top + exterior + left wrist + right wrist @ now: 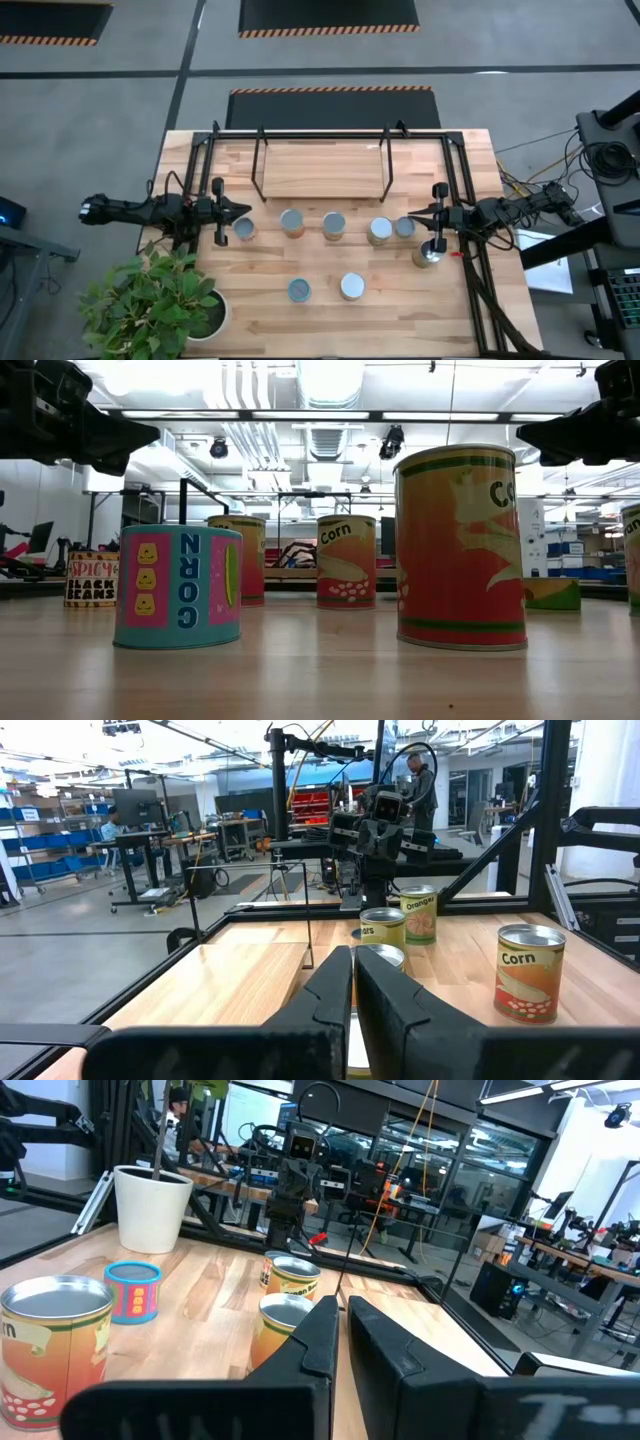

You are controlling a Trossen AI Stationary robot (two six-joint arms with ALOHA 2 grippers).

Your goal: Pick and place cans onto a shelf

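Note:
Several cans stand upright on their bases on the wooden table. A row of them [334, 225] runs in front of the shelf [320, 170], from a can at the left [243, 229] to a pair at the right [404, 228]. One more can [428, 257] stands at the right, and two [299, 290] [352, 287] stand nearer the front edge. My left gripper [246, 211] is shut and empty, above the table beside the leftmost can [380, 956]. My right gripper [412, 218] is shut and empty beside the rightmost pair [285, 1318]. Both grippers hang high in the low view [150, 432] [525, 432].
A leafy plant in a white pot [205, 312] stands at the table's near left corner. The black table frame [465, 190] runs along the far and right sides. Bare wood lies between the can row and the two front cans.

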